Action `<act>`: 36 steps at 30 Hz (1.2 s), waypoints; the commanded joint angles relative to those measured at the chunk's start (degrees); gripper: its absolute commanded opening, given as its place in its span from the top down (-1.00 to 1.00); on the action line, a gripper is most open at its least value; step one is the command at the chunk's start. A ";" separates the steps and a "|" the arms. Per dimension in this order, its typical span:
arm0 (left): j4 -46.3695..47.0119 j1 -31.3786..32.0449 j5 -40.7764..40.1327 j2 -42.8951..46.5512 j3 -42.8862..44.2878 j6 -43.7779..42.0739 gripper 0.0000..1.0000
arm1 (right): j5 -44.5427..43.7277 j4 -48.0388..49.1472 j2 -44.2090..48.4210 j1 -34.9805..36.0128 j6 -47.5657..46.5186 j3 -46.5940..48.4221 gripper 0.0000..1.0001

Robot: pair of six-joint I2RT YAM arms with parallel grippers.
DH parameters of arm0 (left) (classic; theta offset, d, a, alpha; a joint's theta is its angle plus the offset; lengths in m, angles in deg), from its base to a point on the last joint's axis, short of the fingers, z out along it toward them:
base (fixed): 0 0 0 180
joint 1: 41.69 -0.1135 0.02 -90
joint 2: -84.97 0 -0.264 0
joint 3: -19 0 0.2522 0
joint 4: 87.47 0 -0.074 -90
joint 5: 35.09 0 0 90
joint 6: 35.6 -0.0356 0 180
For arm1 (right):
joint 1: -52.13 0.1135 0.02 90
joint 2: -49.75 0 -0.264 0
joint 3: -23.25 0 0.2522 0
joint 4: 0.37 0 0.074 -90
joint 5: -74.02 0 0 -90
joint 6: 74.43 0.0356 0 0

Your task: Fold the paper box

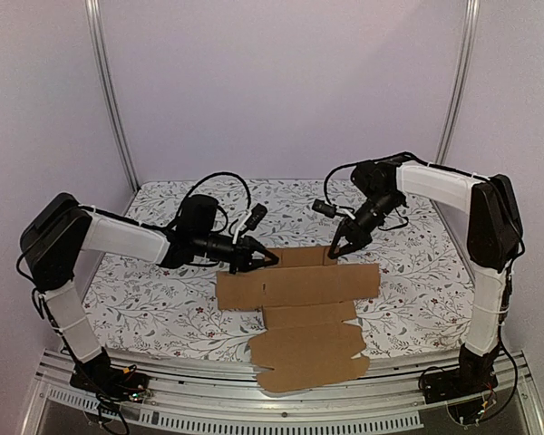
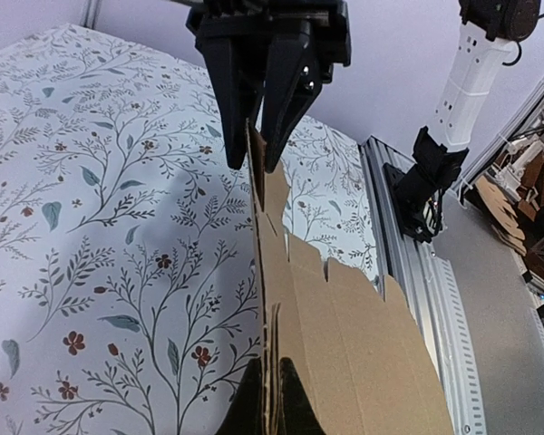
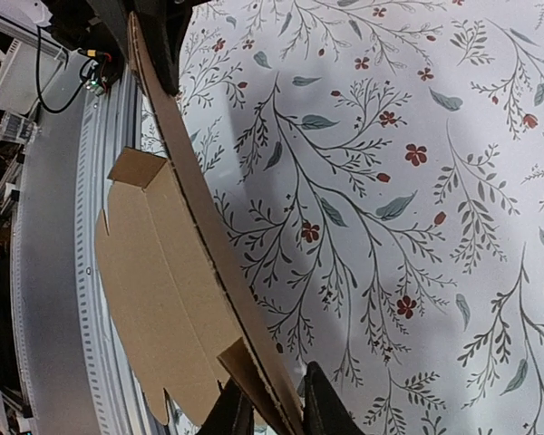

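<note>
Cardboard paper box (image 1: 299,288), thin flap edge clamped in left gripper (image 1: 270,259) and right gripper (image 1: 335,251)

The paper box (image 1: 299,290) is plain brown. The counter (image 1: 145,283) is white with grey-green leafy sprigs and small red flowers. The fingers (image 2: 231,100) are black, the arms (image 1: 127,237) white-and-black.

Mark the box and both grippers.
box (image 1: 299,288), top view, on its wide middle panel.
left gripper (image 1: 272,260), top view, between its fingertips.
right gripper (image 1: 335,253), top view, between its fingertips.
</note>
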 commanded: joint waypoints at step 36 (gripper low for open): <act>-30.93 6.07 -8.13 -6.34 19.55 -13.56 0.45 | -4.94 -7.80 2.23 4.74 -8.03 3.88 0.94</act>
